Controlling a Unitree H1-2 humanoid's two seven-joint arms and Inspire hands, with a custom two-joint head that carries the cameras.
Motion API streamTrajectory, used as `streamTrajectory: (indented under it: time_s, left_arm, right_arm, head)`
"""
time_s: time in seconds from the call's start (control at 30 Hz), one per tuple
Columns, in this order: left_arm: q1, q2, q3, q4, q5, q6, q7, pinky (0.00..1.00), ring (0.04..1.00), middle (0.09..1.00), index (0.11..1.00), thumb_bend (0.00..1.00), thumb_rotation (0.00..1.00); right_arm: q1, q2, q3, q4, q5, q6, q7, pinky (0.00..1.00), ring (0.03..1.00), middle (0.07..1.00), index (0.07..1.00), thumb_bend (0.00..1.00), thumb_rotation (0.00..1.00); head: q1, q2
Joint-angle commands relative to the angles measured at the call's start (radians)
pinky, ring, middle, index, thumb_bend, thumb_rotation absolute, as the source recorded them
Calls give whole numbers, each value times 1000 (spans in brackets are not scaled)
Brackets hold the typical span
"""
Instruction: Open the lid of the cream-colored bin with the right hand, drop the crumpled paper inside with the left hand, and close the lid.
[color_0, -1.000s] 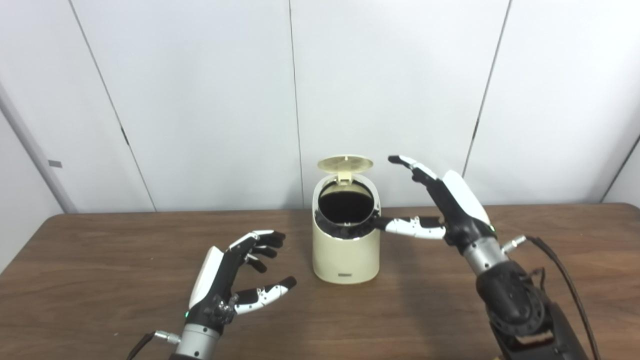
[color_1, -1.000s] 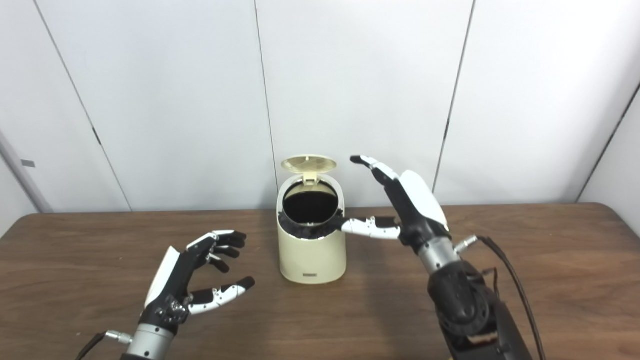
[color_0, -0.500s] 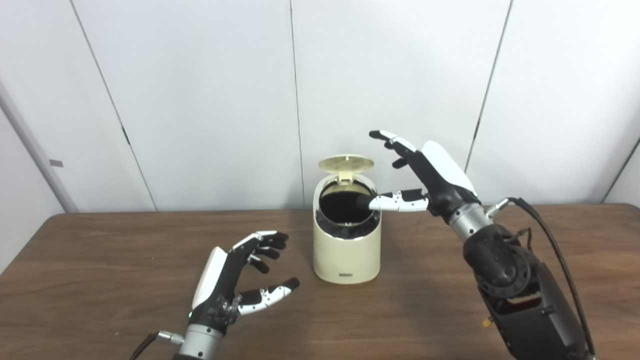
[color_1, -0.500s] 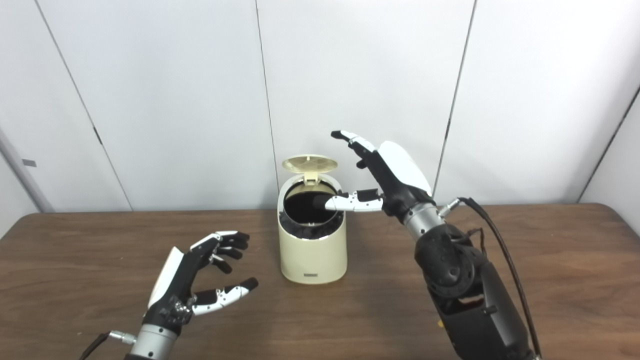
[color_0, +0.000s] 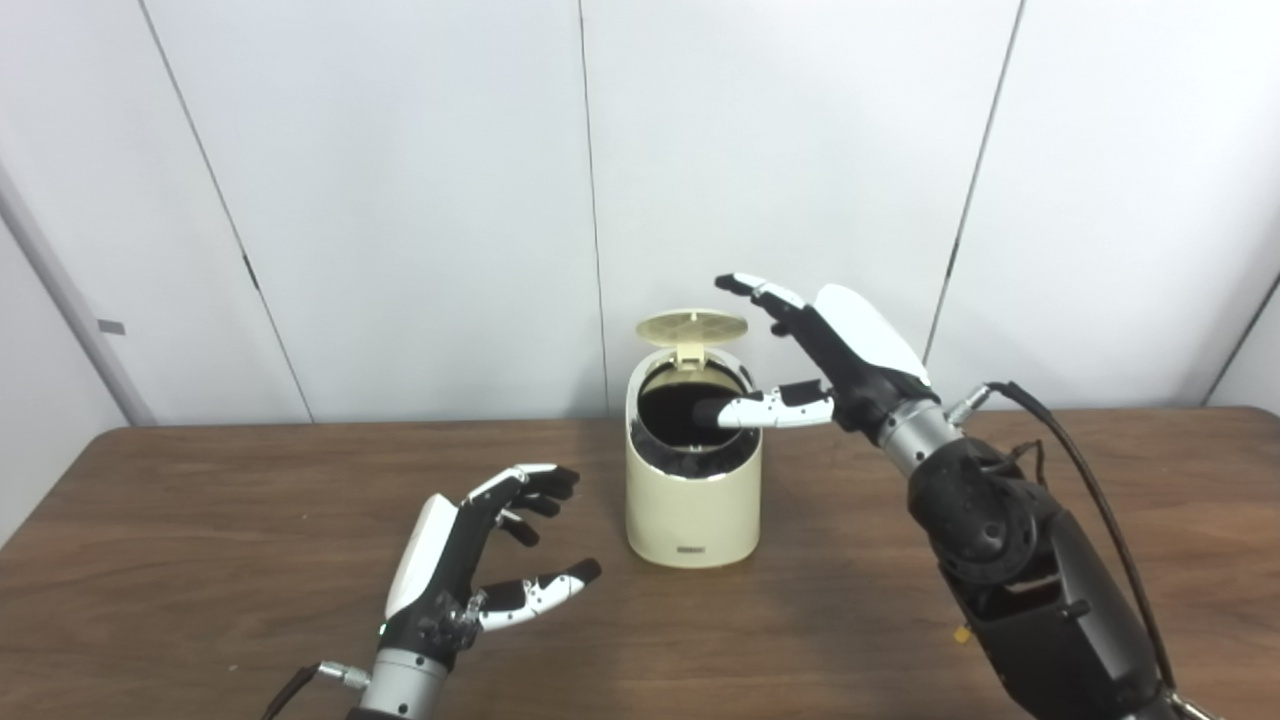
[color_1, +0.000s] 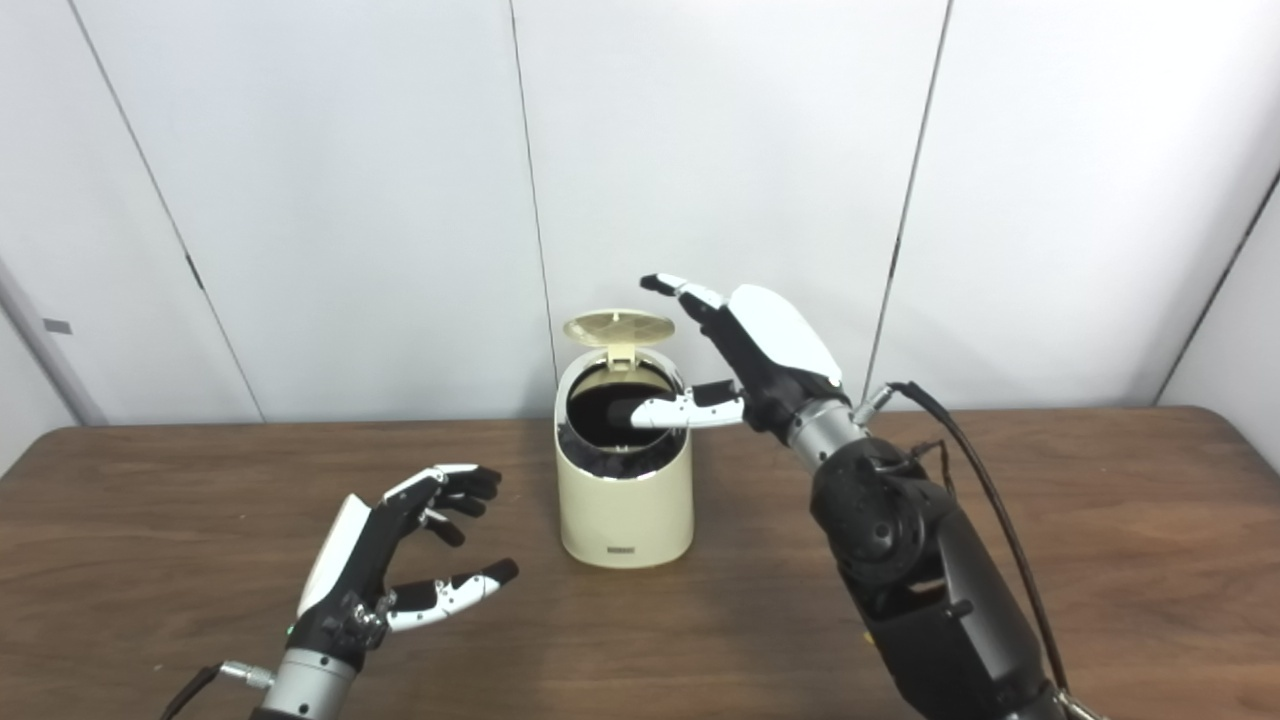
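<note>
Left eye view: the cream-colored bin (color_0: 692, 490) stands mid-worktop (color_0: 200, 560), lid (color_0: 692, 327) upright. The right robot hand (color_0: 840, 360), spread and empty, hovers beside the lid; the left robot hand (color_0: 470, 570) rests open, empty. No paper shows. Closing seems next: press the lid forward and down.

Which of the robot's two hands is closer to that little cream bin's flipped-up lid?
Right. The right hand is raised just beside the lid, open, fingers reaching above it. The left hand hangs open low over the table, short of the cream bin.
</note>
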Motion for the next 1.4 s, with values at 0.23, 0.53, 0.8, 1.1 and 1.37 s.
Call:
streamTrajectory:
  time_s: [0.23, 0.53, 0.8, 1.1, 1.37]
  left_arm:
    - [-34, -5, -2, -9, 14, -25, 22, 511, 650, 694, 710, 679, 88]
    - [-35, -14, -1, -20, 13, -10, 18, 520, 666, 700, 709, 692, 88]
    - [-36, -16, -1, -27, 20, -4, 15, 514, 660, 696, 709, 690, 92]
    - [-37, -15, 2, -32, 18, 1, 10, 524, 656, 694, 710, 686, 109]
    - [-38, -15, 5, -23, 6, -8, 12, 529, 649, 686, 705, 687, 93]
  right_arm:
    - [-50, -3, 13, -76, -10, -24, 12, 856, 967, 880, 861, 733, 628]
    - [-38, -12, 9, -129, 0, -39, 41, 835, 958, 859, 829, 715, 586]
    - [-23, -25, 10, -152, -9, -56, 58, 811, 945, 834, 812, 701, 581]
    - [-7, -42, 13, -154, -9, -37, 106, 823, 928, 815, 793, 693, 578]
    - [9, -43, 9, -127, -9, -45, 113, 877, 921, 801, 776, 708, 575]
  head:
    - [7, 4]
    - [11, 12]
    - [17, 22]
    - [22, 30]
    - [22, 31]
